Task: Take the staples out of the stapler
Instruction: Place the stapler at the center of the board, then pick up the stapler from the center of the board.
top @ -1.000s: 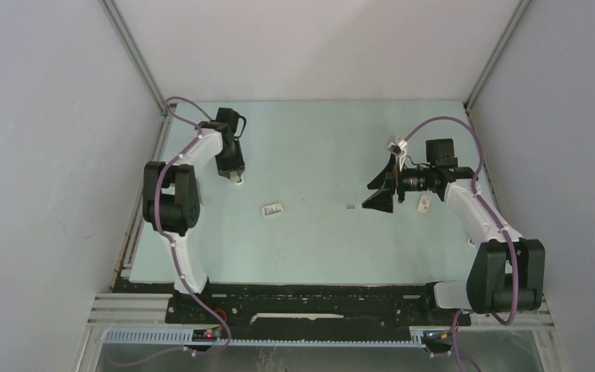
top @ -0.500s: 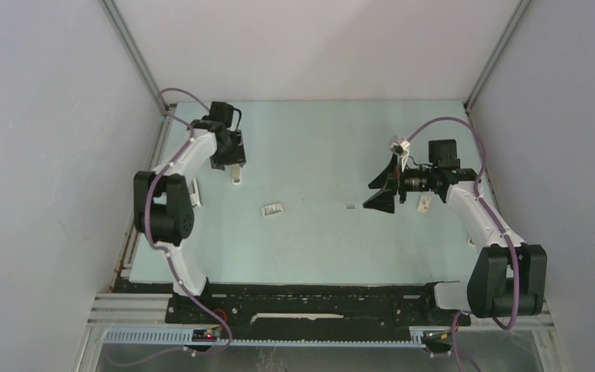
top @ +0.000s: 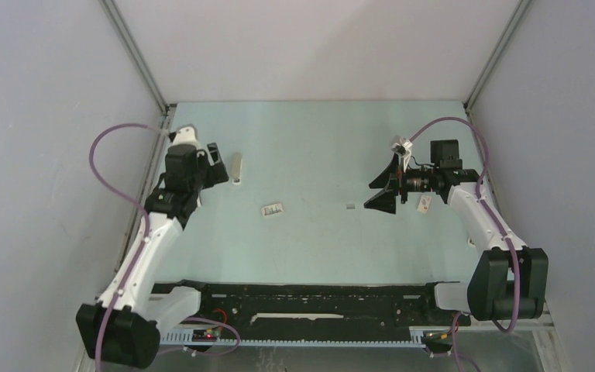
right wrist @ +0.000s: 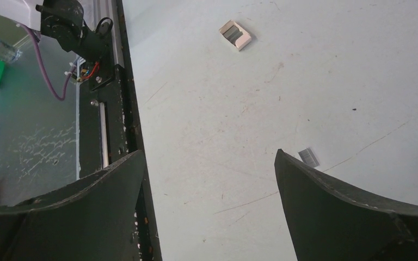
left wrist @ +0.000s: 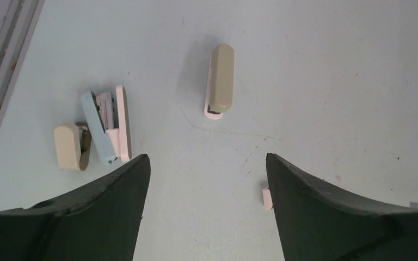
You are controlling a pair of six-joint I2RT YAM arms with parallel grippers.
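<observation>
our left gripper [left wrist: 206, 159] hangs left of the small white box [top: 272, 209], fingers spread, nothing between them. our right gripper [right wrist: 209, 154] is right of the box, spread wide and empty. the staples [top: 349, 206] lie between the box and that gripper. a small flat pale item lies farther right, past the gripper. the beige stapler [left wrist: 220, 81] lies beyond the box, leftward.
</observation>
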